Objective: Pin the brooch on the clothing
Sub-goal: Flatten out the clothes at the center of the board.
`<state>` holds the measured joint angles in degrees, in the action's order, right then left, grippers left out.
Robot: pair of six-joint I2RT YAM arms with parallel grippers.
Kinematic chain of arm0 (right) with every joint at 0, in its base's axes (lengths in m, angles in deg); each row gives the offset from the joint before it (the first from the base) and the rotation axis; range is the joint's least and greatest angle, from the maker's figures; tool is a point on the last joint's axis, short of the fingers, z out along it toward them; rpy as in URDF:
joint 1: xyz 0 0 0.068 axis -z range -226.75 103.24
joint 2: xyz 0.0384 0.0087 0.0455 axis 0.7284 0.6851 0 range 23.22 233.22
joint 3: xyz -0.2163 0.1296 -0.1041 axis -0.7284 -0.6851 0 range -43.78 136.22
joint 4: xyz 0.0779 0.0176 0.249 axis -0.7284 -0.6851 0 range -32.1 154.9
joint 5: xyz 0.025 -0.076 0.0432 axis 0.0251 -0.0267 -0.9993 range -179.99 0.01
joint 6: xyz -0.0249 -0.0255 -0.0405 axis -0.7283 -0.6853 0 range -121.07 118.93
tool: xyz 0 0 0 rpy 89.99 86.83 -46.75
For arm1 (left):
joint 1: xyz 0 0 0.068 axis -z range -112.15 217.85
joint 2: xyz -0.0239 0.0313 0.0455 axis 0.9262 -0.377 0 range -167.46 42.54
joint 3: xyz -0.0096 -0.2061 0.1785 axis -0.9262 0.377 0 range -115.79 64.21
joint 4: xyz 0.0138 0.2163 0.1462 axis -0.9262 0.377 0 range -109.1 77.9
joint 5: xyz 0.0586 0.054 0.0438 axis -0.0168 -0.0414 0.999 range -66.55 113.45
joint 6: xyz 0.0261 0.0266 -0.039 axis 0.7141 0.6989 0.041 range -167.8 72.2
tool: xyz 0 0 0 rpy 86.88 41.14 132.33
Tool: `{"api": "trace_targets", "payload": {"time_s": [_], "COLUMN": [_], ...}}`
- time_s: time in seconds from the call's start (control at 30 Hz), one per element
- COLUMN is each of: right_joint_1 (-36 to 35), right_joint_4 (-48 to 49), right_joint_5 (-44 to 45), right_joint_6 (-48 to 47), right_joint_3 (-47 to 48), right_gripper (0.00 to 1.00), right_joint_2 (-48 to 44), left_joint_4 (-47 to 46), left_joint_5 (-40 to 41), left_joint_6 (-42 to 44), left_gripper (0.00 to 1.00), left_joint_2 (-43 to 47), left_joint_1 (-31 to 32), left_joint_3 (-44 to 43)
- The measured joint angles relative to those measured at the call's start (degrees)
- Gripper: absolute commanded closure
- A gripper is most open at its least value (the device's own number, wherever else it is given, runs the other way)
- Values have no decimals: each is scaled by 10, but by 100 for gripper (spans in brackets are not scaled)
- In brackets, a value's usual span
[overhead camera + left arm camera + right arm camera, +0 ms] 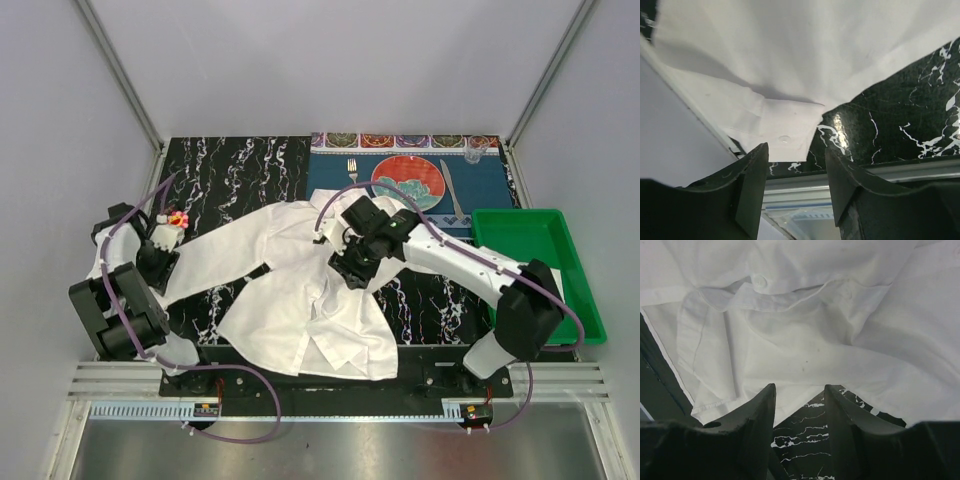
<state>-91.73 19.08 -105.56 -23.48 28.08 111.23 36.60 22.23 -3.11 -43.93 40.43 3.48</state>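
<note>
Shows the clothing (300, 300) spread over the middle of the black marbled desk (230, 170), rumpled, with one sleeve stretching toward the left edge. Places the brooch (177, 217) close to that left edge, just beside the wrist of the left arm; cannot tell whether on the desk or on the arm itself. Finds the left end effector (796, 150) with jaws parted and nothing between them, a buttoned cuff of the clothing lying just past the fingertips and a pale rail of the desk's edge below. Finds the right end effector (800, 387) likewise parted, gripping nothing, low over the clothing's middle, with a hem just beyond the fingertips and bare desk showing in the gap. Toward the far right corner, lines up a fork (352, 168), a red-and-teal plate (408, 182) and a knife (452, 190) on a blue mat (492, 185); along the right edge, a green tray (540, 270).
</note>
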Motion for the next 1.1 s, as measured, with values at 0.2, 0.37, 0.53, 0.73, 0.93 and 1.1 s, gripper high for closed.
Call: {"api": "trace_targets", "payload": {"time_s": [0.2, 0.37, 0.53, 0.73, 0.93, 1.1], "right_joint_1": [0, 0, 2, 15, 26, 26], "right_joint_4": [-9, -10, -14, -21, -22, -25], "right_joint_5": [14, 15, 17, 27, 28, 28], "right_joint_6": [15, 25, 28, 28, 27, 27], "right_joint_3": [1, 16, 27, 29, 29, 29], "right_gripper": [51, 51, 51, 51, 51, 51], "right_joint_2": [50, 78, 83, 92, 95, 95], "left_joint_4": [-20, -45, -66, -79, -77, -64], "left_joint_5": [18, 22, 22, 27, 30, 29], "left_joint_6": [5, 5, 4, 3, 5, 11], "left_gripper": [53, 53, 61, 81, 98, 59], "left_joint_2": [-3, -31, -61, -80, -72, -42], "left_joint_1": [5, 7, 10, 10, 10, 11], "left_joint_3": [57, 59, 59, 59, 59, 58]}}
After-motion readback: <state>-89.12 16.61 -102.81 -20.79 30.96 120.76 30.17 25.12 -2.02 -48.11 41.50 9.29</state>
